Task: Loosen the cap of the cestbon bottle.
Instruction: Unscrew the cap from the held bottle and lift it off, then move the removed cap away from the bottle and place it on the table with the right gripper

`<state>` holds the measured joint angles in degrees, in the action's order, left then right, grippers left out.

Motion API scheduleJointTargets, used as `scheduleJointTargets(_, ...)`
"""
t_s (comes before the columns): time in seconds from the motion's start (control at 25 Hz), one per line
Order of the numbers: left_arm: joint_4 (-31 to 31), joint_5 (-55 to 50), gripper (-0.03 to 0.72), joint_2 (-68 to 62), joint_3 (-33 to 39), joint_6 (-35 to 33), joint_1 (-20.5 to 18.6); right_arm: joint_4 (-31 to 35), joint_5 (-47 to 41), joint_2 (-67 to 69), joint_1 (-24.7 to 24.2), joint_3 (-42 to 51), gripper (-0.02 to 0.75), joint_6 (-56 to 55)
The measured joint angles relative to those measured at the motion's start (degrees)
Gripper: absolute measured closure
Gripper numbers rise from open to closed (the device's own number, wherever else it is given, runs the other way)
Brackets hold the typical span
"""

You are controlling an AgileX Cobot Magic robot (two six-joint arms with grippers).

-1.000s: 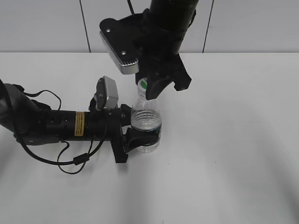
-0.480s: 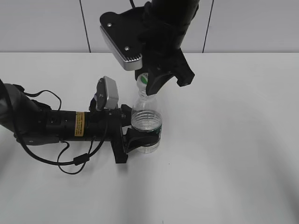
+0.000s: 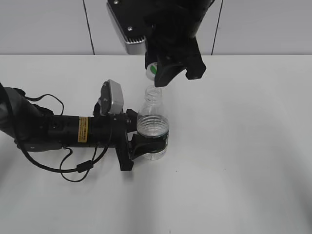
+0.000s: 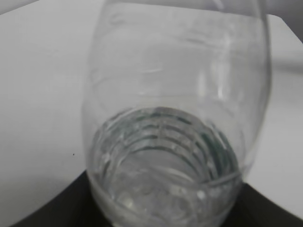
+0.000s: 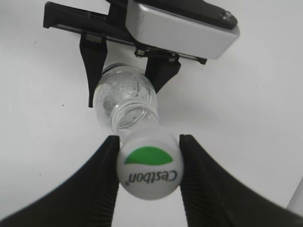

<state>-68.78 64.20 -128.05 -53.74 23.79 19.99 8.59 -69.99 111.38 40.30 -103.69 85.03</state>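
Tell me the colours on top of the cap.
White cap with a green half-round patch and dark grey "Cestbon" lettering; clearest in the right wrist view.

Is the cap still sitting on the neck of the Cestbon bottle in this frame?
No: the right gripper holds the cap clear above the bottle, whose threaded neck is open.

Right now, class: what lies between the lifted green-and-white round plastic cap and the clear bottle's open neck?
Nothing: the exterior view shows bare air between the green-and-white round plastic cap and the clear bottle's open neck.

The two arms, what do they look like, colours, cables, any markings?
Both arms are black. The left arm has a yellow label, loose black cables and a silver-grey wrist camera. The right arm carries a larger silver-grey camera. The right gripper has curved black fingers.
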Motion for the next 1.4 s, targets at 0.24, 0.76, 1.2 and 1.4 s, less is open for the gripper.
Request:
scheduleJointTargets(0.24,0.0,0.0,0.316,0.0,0.0,0.0,0.0,-8.6,0.0,-1.2,0.0,0.0,0.44,-20.7)
scheduleJointTargets(0.76,0.0,0.0,0.316,0.0,0.0,0.0,0.0,2.9,0.0,-1.2,-18.5,0.3,0.44,-54.3)
scheduleJointTargets(1.2,0.4,0.0,0.316,0.0,0.0,0.0,0.0,4.0,10.3,-1.2,-36.7,17.8,0.44,-67.7)
scheduleJointTargets(1.4,0.8,0.0,0.316,0.0,0.0,0.0,0.0,2.8,18.9,-1.2,-38.1,27.7,0.44,-68.2)
